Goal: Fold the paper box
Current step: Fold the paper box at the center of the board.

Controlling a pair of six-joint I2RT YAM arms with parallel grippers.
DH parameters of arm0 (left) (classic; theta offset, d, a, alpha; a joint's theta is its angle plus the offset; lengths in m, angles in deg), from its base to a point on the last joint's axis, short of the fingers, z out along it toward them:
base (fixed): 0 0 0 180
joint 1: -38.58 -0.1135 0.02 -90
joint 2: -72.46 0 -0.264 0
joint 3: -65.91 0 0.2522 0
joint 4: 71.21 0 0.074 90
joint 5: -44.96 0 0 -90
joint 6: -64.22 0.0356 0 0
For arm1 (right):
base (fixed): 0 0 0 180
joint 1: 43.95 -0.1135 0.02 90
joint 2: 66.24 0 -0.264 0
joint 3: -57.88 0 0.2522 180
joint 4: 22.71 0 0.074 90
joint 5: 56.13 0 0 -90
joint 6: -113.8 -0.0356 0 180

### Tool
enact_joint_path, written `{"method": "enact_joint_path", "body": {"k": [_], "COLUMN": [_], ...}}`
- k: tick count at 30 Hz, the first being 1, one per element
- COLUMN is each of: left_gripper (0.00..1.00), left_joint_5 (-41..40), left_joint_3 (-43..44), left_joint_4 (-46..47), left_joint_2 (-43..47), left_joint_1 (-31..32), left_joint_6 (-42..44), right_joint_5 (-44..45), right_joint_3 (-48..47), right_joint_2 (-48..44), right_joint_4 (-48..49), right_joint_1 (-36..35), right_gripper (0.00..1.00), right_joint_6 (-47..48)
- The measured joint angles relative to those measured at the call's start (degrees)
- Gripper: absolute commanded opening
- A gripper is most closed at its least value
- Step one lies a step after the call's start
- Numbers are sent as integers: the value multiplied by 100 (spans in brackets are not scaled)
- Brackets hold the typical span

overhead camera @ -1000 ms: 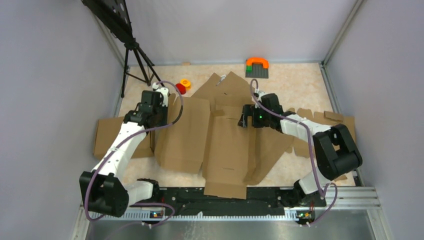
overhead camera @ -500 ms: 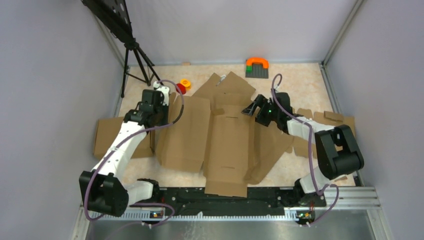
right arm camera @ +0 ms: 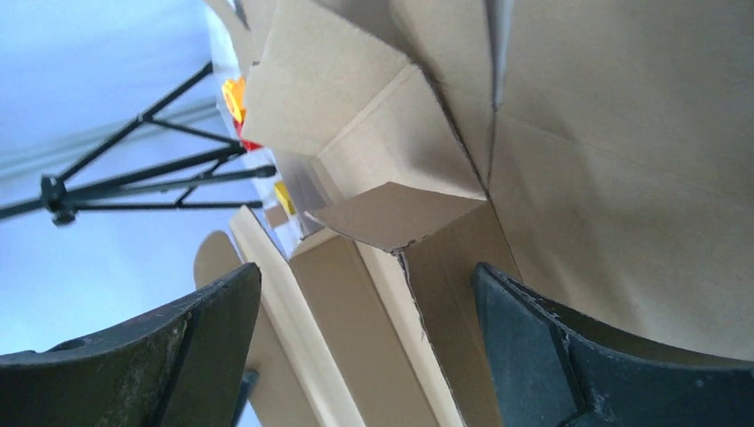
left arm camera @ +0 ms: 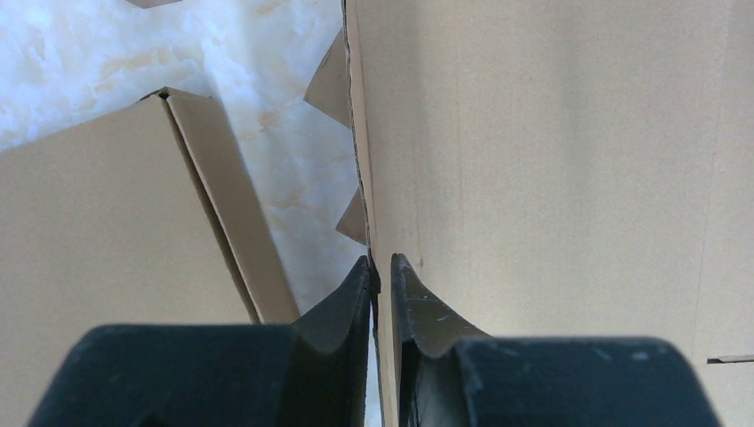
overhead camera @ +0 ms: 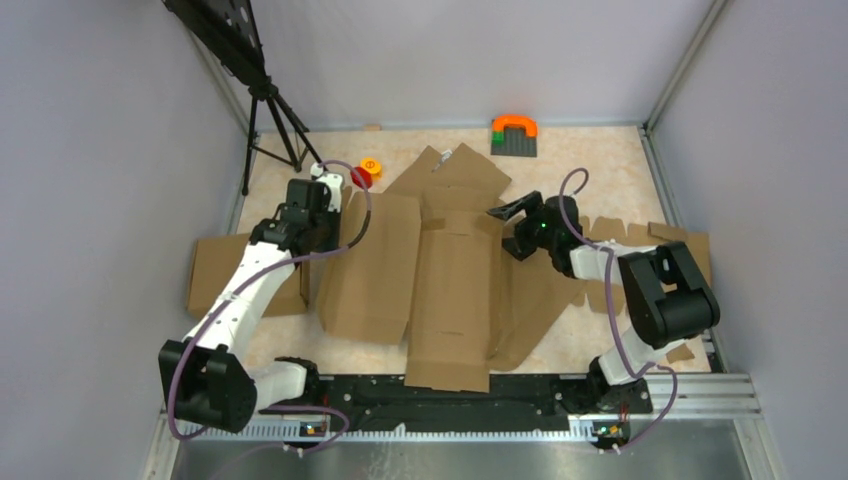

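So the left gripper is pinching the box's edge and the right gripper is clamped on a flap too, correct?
Not quite. The left gripper does pinch the edge of the cardboard box, but the right gripper is not clamped on anything. The right wrist view shows its jaws wide open, gripping nothing.

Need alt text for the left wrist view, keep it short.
The left fingers pinch the thin edge of the paper box, whose panel fills the right half. To the left lie the pale marbled table and another cardboard piece.
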Motion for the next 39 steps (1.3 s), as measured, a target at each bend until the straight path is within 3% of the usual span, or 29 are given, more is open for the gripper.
{"method": "enact_joint_path", "body": {"k": [4,11,15,20,28,31,39], "left_gripper": [14,14,14,14,15,16,17], "left_joint_5": [22,203,278,297,293,293,452], "left_joint_3": [0,0,0,0,-2,-2,-2], "left_joint_4": [2,44,48,52,52,52,85], "left_joint_2": [0,0,0,2,44,55,66], "left_joint_1": [33,92,111,122,125,125,127], "left_joint_6": [0,0,0,2,9,7,2], "right_joint_5": [313,763,782,590,127,48,129], "right_joint_3": [-76,-1329,-1731,-1733,-1733,-1733,-1897], "right_joint_2": [0,271,463,490,577,577,577], "right_joint_4": [-426,-2444,-2826,-2640,-2028,-2046,-2973], "right_joint_1": [0,0,-15,-24,-96,-116,-358], "right_gripper": [89,88,85,77,61,60,53], "right_joint_6": [-562,-859,-748,-439,564,1073,3195]}}
